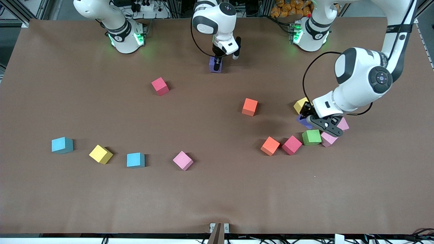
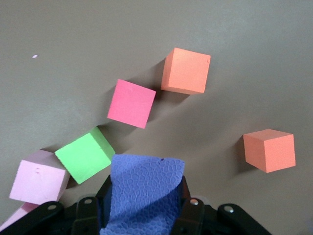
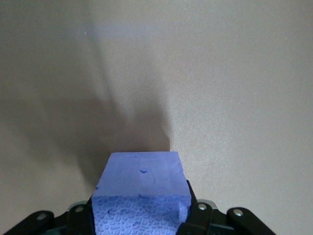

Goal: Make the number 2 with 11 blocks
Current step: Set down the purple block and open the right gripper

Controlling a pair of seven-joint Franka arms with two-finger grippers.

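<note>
- Table (image 1: 217, 189): plain brown, unpatterned
- Purple block (image 1: 215, 64) near the edge where the arm bases stand: violet-blue, pebbled texture on one face
- Second purple block (image 2: 142, 193): same violet-blue, with a cell-like surface pattern
- Red block (image 1: 160, 86) and second red block (image 1: 292, 145): pinkish red
- Orange block (image 1: 250, 106) and second orange block (image 1: 270, 146): plain orange
- Yellow block (image 1: 100, 154) and second yellow block (image 1: 300, 104): yellow
- Two light blue blocks (image 1: 62, 145) (image 1: 135, 160): pale blue
- Green block (image 1: 311, 137): bright green
- Pink cube (image 1: 183, 160): pink; pale pink cube (image 1: 328, 139) beside the green block
- Arms: white with black joints, green lights at the bases
</note>
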